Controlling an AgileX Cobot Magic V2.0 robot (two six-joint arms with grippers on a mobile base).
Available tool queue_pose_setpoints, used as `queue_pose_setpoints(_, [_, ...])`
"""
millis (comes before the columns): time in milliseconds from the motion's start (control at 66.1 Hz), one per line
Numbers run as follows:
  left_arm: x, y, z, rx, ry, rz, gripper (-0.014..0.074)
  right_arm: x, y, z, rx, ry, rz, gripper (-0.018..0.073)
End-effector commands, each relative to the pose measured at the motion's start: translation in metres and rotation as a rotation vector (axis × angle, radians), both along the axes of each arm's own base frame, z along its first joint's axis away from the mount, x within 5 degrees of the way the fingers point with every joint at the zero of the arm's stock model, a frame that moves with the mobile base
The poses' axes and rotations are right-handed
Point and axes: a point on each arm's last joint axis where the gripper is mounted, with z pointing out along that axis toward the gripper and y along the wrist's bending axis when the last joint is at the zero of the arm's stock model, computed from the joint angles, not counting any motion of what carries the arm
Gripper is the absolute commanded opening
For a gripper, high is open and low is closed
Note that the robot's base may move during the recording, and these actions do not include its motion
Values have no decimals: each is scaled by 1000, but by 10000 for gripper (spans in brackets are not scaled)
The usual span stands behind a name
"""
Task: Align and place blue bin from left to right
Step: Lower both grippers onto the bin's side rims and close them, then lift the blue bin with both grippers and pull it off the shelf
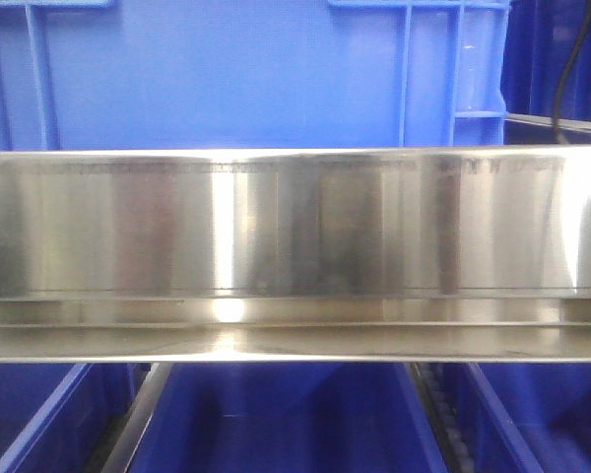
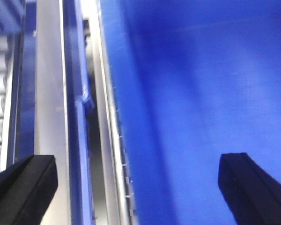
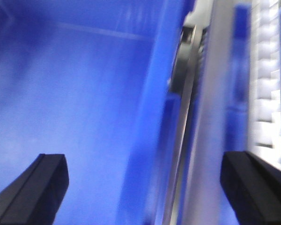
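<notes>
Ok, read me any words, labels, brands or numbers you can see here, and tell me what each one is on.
No text can be read in any view.
On the steel rail: a faint row of marks along its top edge, too blurred to read.
On the blue bin: no label or print shows on the visible wall.
In both wrist views: the picture is blurred and no text shows.
</notes>
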Motion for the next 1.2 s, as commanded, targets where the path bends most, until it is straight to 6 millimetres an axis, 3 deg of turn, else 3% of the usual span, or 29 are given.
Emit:
queue_pose_setpoints(0, [4,1,-1,-10,-5,6,601,8,2,-4,3,-19,-1,559])
queue_pose_setpoints(212, [9,-1,-10,-13,19,4,601,17,4,-16,0,-11,-1,557])
queue_pose_setpoints(288, [10,-1,-12,-15,22,3,591,18,4,-15,3,-25,-2,496])
queue_pose_setpoints(363, [10,-1,-12,-16,22,5,525,19,4,-14,5,-31,-2,347])
queue_pose_setpoints(409, [10,-1,-12,-18,22,7,452,19,4,-14,5,-31,-2,201])
queue_pose_setpoints(484, [10,-1,-12,-20,22,10,275,19,4,-14,5,-31,-2,-24])
queue_pose_setpoints(515, [10,-1,-12,-20,22,10,165,19,4,-14,6,-33,-2,-101])
queue_pose_setpoints(560, [10,-1,-12,-20,22,10,38,19,4,-14,7,-33,-4,-72])
queue_pose_setpoints(590, [10,-1,-12,-22,23,10,-102,19,4,-14,7,-33,-4,-56])
queue_pose_setpoints(605, [10,-1,-12,-22,23,10,-109,19,4,-14,6,-31,-3,-55])
queue_pose_setpoints(908, [10,-3,-12,-37,25,18,-111,17,4,-12,6,-31,-3,-66])
queue_pose_setpoints(1181, [-2,-1,7,-54,-21,23,-111,-1,0,14,21,-90,-3,-66])
